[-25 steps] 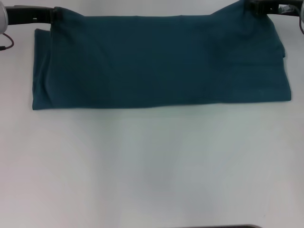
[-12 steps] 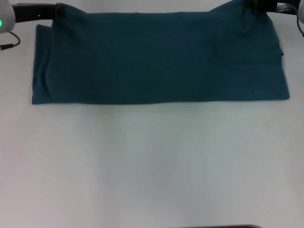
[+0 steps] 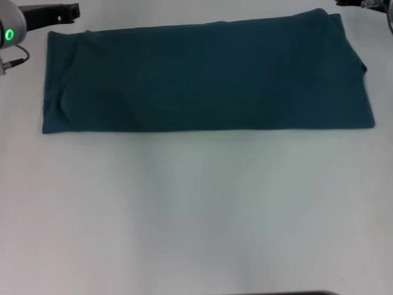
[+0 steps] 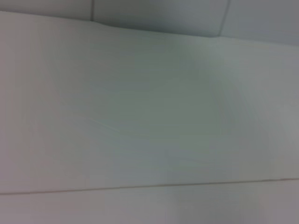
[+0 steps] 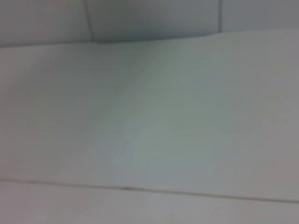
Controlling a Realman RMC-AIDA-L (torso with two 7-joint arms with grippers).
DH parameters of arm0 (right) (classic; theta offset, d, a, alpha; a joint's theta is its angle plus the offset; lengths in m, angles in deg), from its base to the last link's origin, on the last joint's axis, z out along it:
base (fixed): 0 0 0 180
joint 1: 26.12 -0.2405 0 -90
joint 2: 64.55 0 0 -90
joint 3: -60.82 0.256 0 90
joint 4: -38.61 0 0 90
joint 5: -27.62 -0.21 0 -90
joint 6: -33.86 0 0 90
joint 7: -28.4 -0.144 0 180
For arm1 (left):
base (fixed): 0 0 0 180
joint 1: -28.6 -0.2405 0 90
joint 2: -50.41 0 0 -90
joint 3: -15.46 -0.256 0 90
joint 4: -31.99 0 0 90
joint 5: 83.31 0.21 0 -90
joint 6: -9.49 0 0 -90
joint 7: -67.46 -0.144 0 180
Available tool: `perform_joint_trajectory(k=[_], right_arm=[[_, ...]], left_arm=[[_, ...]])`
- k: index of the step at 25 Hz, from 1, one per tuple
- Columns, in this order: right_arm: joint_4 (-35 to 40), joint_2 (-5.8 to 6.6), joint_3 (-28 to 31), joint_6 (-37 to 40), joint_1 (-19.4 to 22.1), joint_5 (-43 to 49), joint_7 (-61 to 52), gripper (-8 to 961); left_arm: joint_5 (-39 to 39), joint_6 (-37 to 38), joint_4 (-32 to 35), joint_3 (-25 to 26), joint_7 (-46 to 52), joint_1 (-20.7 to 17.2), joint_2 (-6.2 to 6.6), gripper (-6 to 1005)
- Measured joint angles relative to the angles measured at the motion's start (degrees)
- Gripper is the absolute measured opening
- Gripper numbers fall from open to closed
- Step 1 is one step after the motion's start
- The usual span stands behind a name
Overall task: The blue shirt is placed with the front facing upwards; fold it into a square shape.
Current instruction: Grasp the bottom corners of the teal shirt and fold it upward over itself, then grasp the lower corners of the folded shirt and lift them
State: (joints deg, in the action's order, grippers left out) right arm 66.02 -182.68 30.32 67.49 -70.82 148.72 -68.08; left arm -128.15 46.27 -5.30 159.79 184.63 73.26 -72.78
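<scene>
The blue shirt (image 3: 209, 77) lies flat on the white table as a long teal-blue band, its plain side up, with no lettering or collar showing. A fold ridge runs near its left end, and a small flap sticks out at the right edge. My left gripper (image 3: 72, 10) hovers just past the shirt's far left corner, apart from the cloth. Only a sliver of my right gripper (image 3: 353, 2) shows at the top edge, beyond the far right corner and also clear of the shirt. Neither wrist view shows the shirt or any fingers.
The white table (image 3: 196, 209) stretches bare from the shirt's near edge toward me. A dark strip (image 3: 295, 293) shows at the bottom edge of the head view. Both wrist views hold only white tabletop (image 4: 149, 116) and a pale wall (image 5: 149, 18) behind it.
Both grippers have let go of the shirt's far corners and drawn back and outward. The lifted far edge has dropped, so the shirt now lies flat.
</scene>
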Motion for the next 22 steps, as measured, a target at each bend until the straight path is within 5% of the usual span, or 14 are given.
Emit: perform_joint_trajectory(k=[2, 10, 18, 22], right_arm=[[0.0, -0.04, 0.0, -1.3, 0.1, -2.1, 1.6, 236], [1.8, -0.56, 0.0, 1.0, 2.2, -4.4, 3.5, 413], [9.4, -1.22, 0.1, 18.6, 10.1, -6.9, 3.9, 682], [12.9, -1.19, 0.1, 27.4, 14.6, -7.9, 4.3, 770]], left_arm=[[0.0, -1.2, 0.0, 0.1, 0.3, -0.3, -0.23, 269], [-1.5, 0.8, -2.4, -0.6, 0.9, -2.5, -0.71, 543], [-4.7, 18.9, -11.4, -1.6, -0.1, -7.8, -0.8, 717], [-8.2, 25.3, -14.6, -3.3, -0.4, -11.1, -0.69, 885]])
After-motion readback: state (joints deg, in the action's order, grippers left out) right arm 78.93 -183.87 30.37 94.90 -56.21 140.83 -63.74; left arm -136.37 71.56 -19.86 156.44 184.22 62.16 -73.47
